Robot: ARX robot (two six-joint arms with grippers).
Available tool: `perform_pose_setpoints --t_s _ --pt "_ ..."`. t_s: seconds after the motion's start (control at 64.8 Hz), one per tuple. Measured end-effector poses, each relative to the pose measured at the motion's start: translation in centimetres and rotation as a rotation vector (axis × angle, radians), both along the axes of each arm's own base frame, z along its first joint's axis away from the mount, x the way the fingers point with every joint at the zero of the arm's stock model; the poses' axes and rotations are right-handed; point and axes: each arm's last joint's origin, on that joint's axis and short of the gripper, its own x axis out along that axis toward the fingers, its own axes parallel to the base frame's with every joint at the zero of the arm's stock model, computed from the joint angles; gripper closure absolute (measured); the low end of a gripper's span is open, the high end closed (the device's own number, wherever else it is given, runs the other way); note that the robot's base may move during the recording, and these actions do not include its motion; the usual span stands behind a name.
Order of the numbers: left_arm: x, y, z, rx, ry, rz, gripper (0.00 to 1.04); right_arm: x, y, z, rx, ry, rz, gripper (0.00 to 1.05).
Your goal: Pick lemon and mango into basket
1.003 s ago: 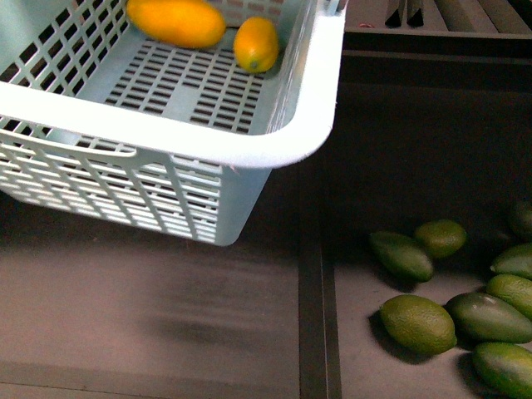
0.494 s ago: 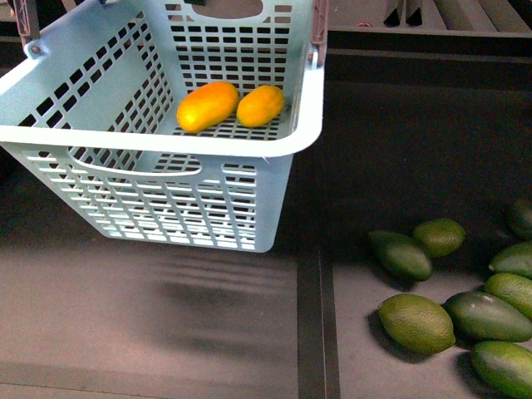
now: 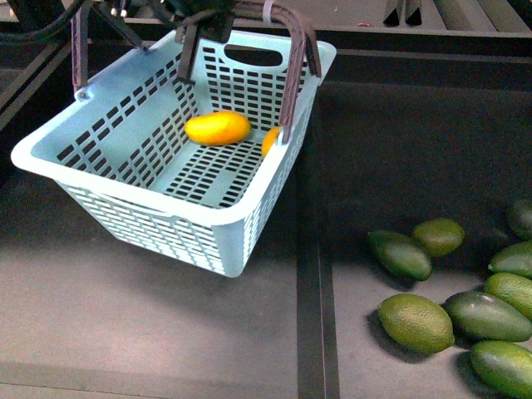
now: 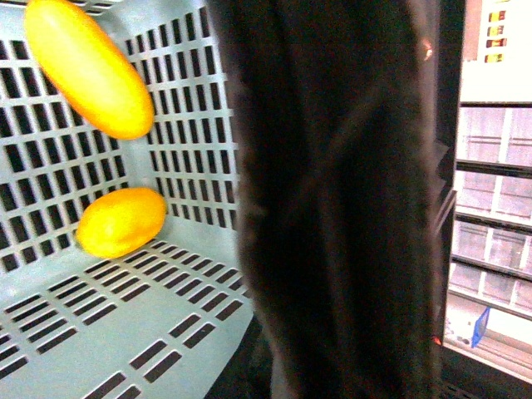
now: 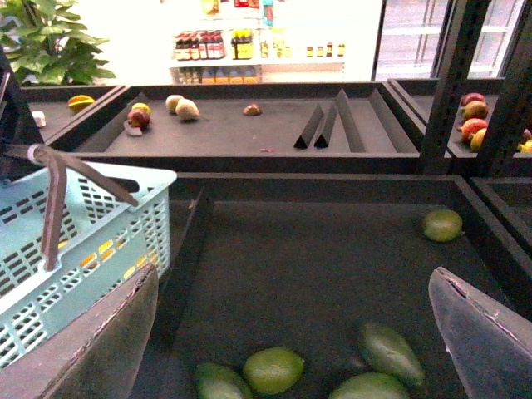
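The pale teal basket [image 3: 150, 229] stands on the dark shelf, its brown-grey handles [image 3: 291, 75] swung up. My left gripper [image 3: 199, 15] is open at the handles at the top of the front view. The mango [image 3: 218, 128] lies on the basket floor. The lemon [image 3: 270, 140] lies beside it, partly hidden behind a handle. In the left wrist view the mango [image 4: 87, 66] and the lemon [image 4: 120, 220] rest against the slotted wall, and the dark handle [image 4: 332, 199] fills the middle. My right gripper [image 5: 291, 332] is open and empty, to the right of the basket [image 5: 83, 241].
Several dark green oval fruits [image 3: 416, 322] lie on the shelf at the lower right, also below my right gripper [image 5: 273, 370]. A raised divider [image 3: 314, 274] runs between the shelf sections. Further display shelves with fruit [image 5: 183, 106] stand behind.
The basket has swung away from the camera and now stands on the shelf with its handles up. The mango and lemon have shifted along its floor.
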Motion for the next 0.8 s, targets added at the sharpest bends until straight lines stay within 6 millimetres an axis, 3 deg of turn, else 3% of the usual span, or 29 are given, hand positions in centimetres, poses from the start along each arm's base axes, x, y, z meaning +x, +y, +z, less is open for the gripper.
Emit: perform_pose_setpoints --t_s 0.309,0.602,0.71,0.756,0.802 --pt "-2.1 1.5 -0.9 0.026 0.0 0.005 0.99 0.0 0.0 0.0 0.0 0.0 0.0 0.09" --pt "-2.8 2.3 0.0 0.02 0.011 0.115 0.44 0.0 0.0 0.0 0.0 0.0 0.0 0.09" --pt "-4.5 3.2 1.5 0.019 0.027 0.22 0.15 0.0 0.0 0.0 0.0 0.0 0.0 0.09" --pt "-5.4 3.7 1.7 0.028 0.033 0.257 0.07 0.0 0.0 0.0 0.0 0.0 0.0 0.09" --pt "-6.7 4.7 2.1 0.068 0.052 0.31 0.07 0.0 0.0 0.0 0.0 0.0 0.0 0.09"
